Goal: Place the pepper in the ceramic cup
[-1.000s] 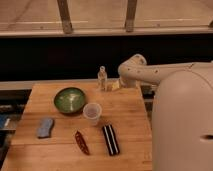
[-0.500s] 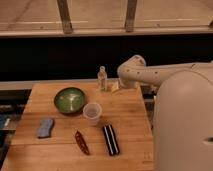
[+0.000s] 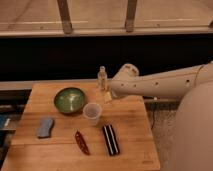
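The pepper point(image 3: 81, 142), a small dark red chili, lies on the wooden table point(image 3: 130, 125) near its front edge. The ceramic cup point(image 3: 92, 113), pale and without a handle, stands upright just behind and to the right of the pepper. My white arm reaches in from the right. Its gripper point(image 3: 109, 95) hangs over the back of the table, behind and to the right of the cup, next to the small clear bottle point(image 3: 102, 78). It is well away from the pepper, and I see nothing held in it.
A wide green bowl point(image 3: 69, 99) sits left of the cup. A blue-grey sponge point(image 3: 45, 127) lies at the front left. A black striped bar point(image 3: 110, 139) lies right of the pepper. A dark ledge and railing run behind the table.
The arm has shifted a little to the left and lower, toward the table near the bottle. The things on the table have not moved.
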Robot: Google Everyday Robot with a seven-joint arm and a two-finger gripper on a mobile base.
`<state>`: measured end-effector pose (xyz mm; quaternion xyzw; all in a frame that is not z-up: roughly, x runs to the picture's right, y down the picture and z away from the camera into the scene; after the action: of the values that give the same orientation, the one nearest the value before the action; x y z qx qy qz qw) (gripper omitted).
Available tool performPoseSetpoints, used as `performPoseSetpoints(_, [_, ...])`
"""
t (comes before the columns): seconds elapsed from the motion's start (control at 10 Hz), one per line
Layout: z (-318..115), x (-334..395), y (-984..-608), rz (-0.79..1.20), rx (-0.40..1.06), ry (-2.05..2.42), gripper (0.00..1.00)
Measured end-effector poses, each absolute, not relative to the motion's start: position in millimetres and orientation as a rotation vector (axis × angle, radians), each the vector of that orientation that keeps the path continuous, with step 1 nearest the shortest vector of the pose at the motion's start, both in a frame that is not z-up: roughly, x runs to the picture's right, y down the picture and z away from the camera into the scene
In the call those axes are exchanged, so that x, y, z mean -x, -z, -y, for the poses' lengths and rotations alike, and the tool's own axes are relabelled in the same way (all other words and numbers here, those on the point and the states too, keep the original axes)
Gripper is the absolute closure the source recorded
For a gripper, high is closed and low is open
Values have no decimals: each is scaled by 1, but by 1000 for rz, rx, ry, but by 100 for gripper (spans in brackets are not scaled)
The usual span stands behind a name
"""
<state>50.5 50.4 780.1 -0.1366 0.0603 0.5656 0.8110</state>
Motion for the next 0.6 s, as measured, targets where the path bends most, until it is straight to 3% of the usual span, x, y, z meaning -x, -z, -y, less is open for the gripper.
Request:
performPoseSetpoints(0.4, [-79, -25, -722, -96, 247, -1080, 20])
performPoseSetpoints(0.6, [-97, -23, -711, -97, 250, -1059, 20])
